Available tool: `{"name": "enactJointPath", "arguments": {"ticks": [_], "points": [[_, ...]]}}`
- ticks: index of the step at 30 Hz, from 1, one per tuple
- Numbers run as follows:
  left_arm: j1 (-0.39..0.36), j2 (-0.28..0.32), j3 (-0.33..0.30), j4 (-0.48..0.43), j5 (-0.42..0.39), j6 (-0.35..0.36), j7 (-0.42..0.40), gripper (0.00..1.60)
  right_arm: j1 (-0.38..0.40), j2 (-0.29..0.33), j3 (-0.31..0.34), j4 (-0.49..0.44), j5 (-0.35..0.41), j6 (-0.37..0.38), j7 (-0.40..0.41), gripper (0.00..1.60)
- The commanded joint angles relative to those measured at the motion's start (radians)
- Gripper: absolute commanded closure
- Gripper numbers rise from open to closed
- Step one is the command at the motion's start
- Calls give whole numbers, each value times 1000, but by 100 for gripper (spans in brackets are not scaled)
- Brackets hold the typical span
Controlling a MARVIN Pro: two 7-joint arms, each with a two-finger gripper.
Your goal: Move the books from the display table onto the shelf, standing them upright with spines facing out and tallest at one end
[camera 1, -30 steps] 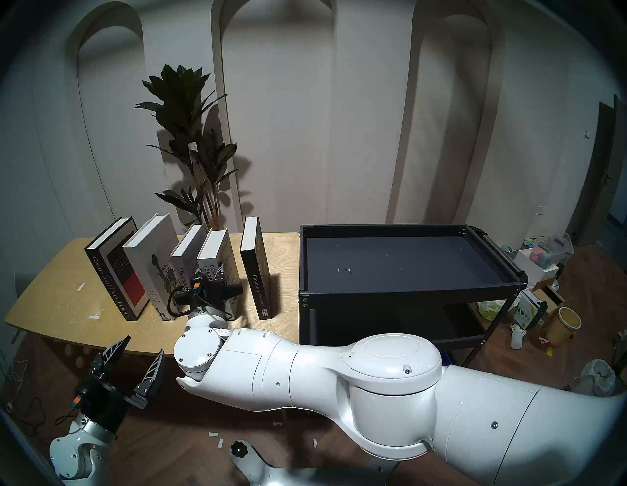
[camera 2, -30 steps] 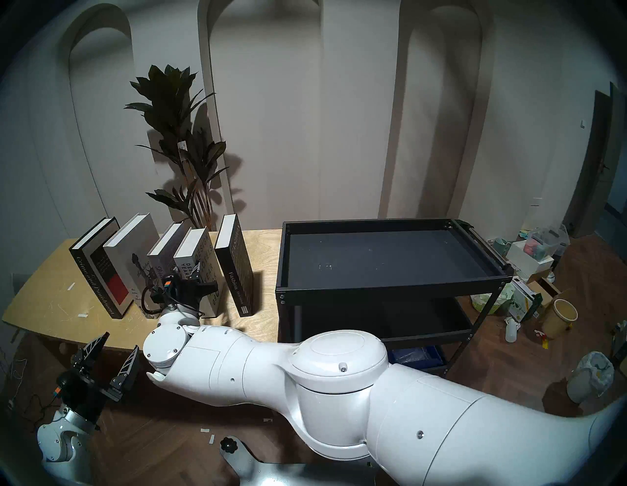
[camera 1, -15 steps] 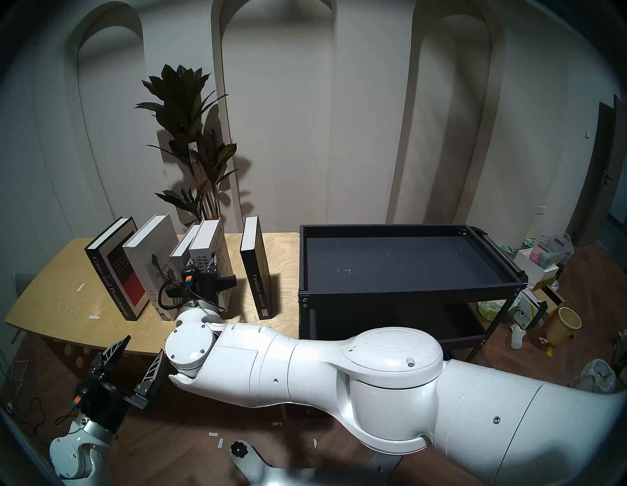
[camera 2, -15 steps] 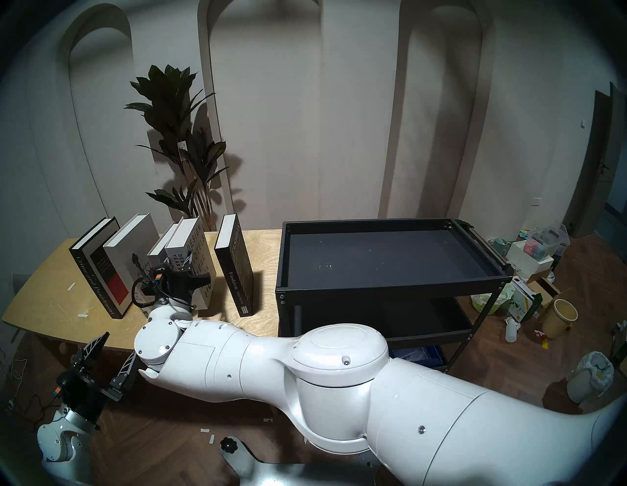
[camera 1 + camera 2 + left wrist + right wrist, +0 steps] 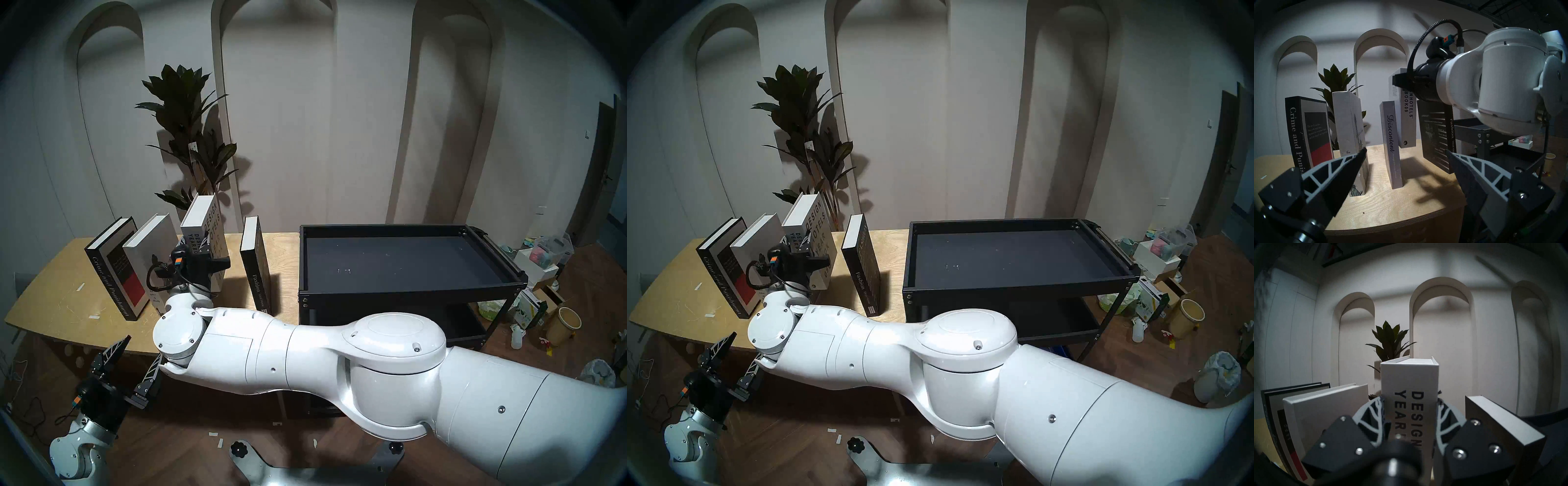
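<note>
The white Design Hotels book (image 5: pixel 203 234) is clear of the desk (image 5: pixel 61 305), upright, spine toward the robot, its top above the other books. The right gripper (image 5: pixel 1411 412) is clamped on its spine end, one finger on each cover, pointing roughly level at the books. The right arm (image 5: pixel 305 359) reaches from the lower right across the front of the shelf (image 5: pixel 407 288) to the row. Four books stand on the desk: Crime and Punishment (image 5: pixel 113 268) at far left, upright, the Liberty book (image 5: pixel 149 251) beside it, upright likewise, Discontent (image 5: pixel 1391 144) upright below and in front of the raised book in the left wrist view, and Fashion (image 5: pixel 256 268) upright at the right end, nearest the shelf. The shelf stands against the desk's right end; no book is on its top tier. The left gripper (image 5: pixel 137 356) sits low at the desk's near edge, jaws wide apart, holding nothing, pointing toward the books. A plant (image 5: pixel 190 135) stands behind the desk against the arched wall.
</note>
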Motion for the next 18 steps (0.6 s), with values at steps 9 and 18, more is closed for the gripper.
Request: {"name": "enactJointPath", "arguments": {"ticks": [9,18], "points": [[1,0,-3,-15,1,-2,-1,0,162,-16,55,-76,-88,15,-83,160],[1,0,-3,-16,1,-2,-2,0,256,-16,107,-109,-141,31,-154,160]]}}
